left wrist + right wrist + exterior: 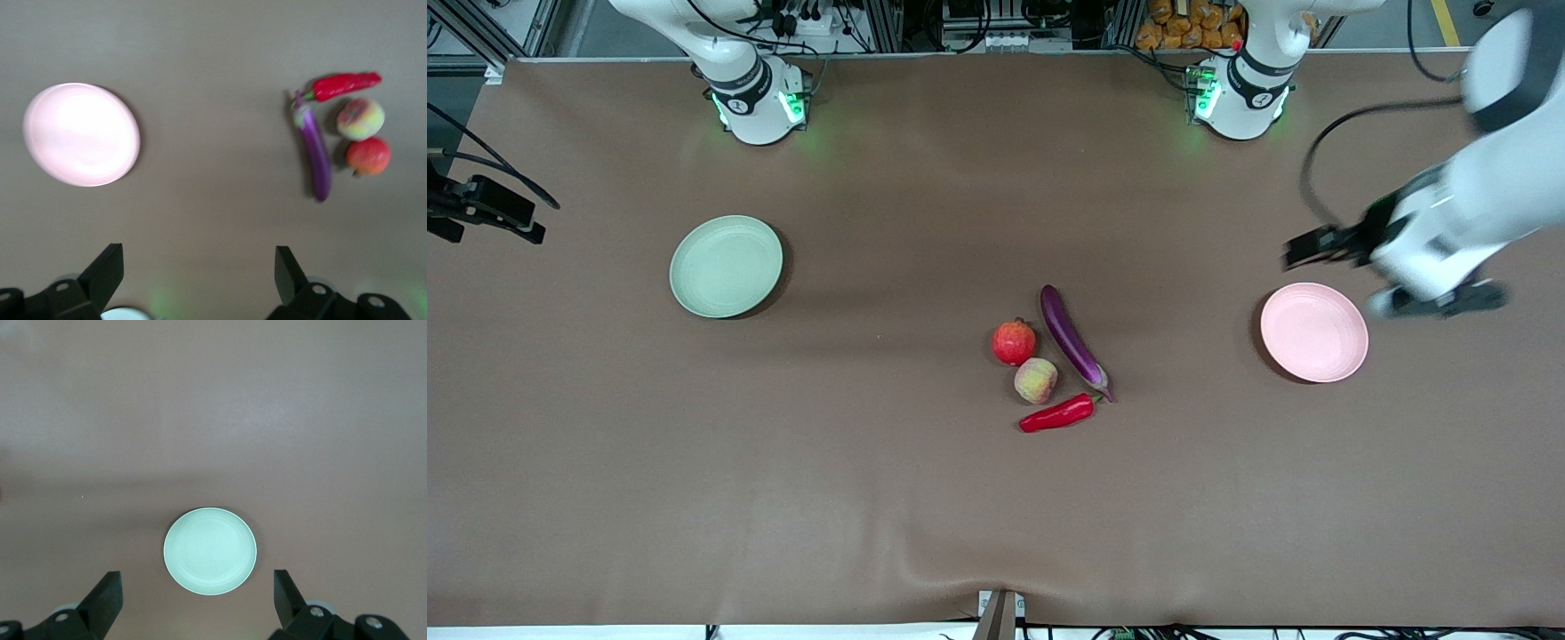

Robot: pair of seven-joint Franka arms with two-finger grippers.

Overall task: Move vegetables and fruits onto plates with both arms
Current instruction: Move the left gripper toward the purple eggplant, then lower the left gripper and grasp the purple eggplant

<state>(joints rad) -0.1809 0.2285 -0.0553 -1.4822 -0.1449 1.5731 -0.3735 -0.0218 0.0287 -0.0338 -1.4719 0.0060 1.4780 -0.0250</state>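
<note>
Here both grippers gape empty; eggplant (1073, 342) lies between the plates.

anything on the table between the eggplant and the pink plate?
Nothing. Bare brown table between the eggplant and the pink plate in the front view; the left wrist view shows the same empty stretch.

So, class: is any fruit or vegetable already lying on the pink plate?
No, the pink plate is bare; all four pieces lie together on the table.

brown table cover (783, 498), metal frame (480, 27) w/ cables
</note>
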